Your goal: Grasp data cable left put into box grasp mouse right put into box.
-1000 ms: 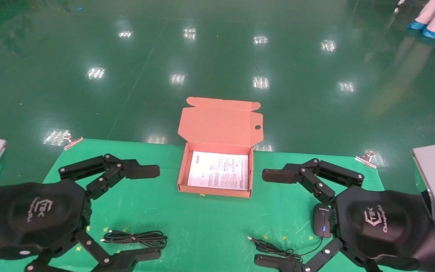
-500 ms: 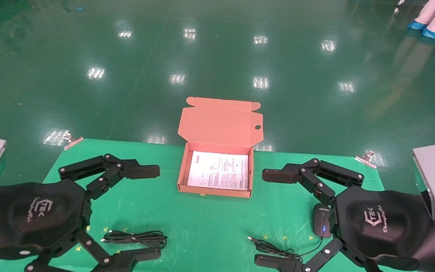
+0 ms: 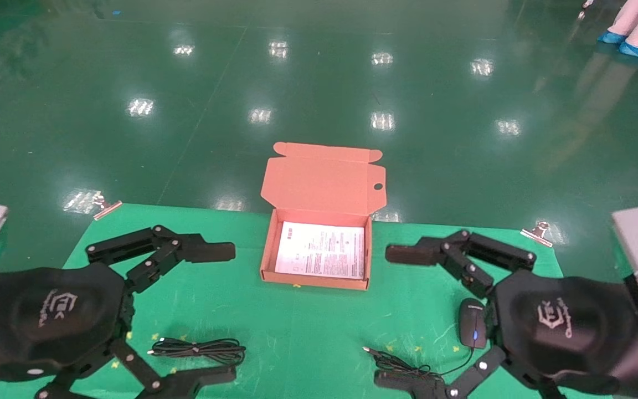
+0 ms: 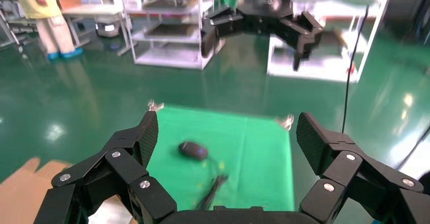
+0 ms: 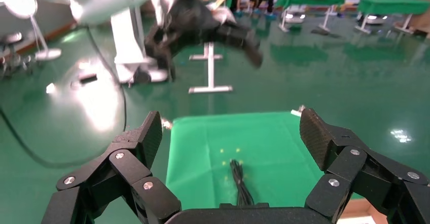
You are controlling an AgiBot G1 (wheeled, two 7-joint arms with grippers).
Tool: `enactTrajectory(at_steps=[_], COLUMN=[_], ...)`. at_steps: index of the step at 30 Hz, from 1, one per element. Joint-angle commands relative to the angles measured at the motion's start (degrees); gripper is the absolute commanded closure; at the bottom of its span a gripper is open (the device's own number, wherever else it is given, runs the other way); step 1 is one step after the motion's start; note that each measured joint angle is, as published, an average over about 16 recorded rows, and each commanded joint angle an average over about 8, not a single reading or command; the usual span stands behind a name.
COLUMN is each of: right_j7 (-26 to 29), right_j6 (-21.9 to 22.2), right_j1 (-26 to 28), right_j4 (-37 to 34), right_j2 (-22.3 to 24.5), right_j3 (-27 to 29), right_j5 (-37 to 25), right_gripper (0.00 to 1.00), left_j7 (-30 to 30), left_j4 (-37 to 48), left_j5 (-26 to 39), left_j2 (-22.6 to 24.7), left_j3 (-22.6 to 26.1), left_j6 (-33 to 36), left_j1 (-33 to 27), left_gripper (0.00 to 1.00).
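The data cable (image 3: 197,349), a thin black coiled bundle, lies on the green mat near the front left; it also shows in the right wrist view (image 5: 239,183). The black mouse (image 3: 472,331) lies at the right, its thin cord (image 3: 403,364) trailing left; it also shows in the left wrist view (image 4: 192,150). The salmon-orange box (image 3: 313,280) stands open at the mat's middle back, with a white printed sheet inside and its lid (image 3: 324,178) raised. My left gripper (image 3: 219,316) is open above the cable. My right gripper (image 3: 394,318) is open beside the mouse, above its cord.
The green mat (image 3: 297,327) covers the table, held by metal clips at its back corners (image 3: 107,208) (image 3: 538,231). Beyond it is glossy green floor. A person's blue shoe covers (image 3: 629,47) show at the far right.
My right arm has barely moved, and the mouse shows as before. The left arm, cable and box have not moved.
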Motion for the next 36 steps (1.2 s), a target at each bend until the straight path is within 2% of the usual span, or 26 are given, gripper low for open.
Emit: enactTrajectory(at_steps=[1,6,13,23,29,36], right_j7=[-0.48,-2.48,-6.39,-14.73,-20.22,-23.67], right_j6=[-0.13,-1.34,-2.83,-3.62,-2.96,-0.23], right_j1=[0.59,4.29,10.30,16.97,19.30,18.62], right_j4=[0.07,0.78,2.53,3.58,3.73,3.57], right_j2=[-0.20,-1.14,-2.96,-5.27,-6.70,-8.24], right_j3=[-0.11,-2.19,-6.79,-15.72,-22.73,-28.54], right_j5=[-0.53,-6.22,-17.21,-30.74,-39.42,-48.81], right_gripper=[0.00,0.00,0.00,0.00,0.00,0.00], left_j7=[0.09,-0.33,-1.99,0.15,1.18,-1.67], left_j4=[-0.05,-0.14,-0.17,-2.45,-2.82,-2.44], left_j5=[0.69,6.99,16.49,35.29,44.86,53.37], left_j2=[-0.01,0.41,2.52,6.00,8.71,11.44], left_j3=[0.16,3.22,9.13,18.98,25.58,31.51], left_j6=[0.27,2.01,2.94,2.69,2.30,0.97], left_j1=[-1.05,-5.41,-11.52,-19.79,-22.81,-23.07], left_gripper=[0.00,0.00,0.00,0.00,0.00,0.00])
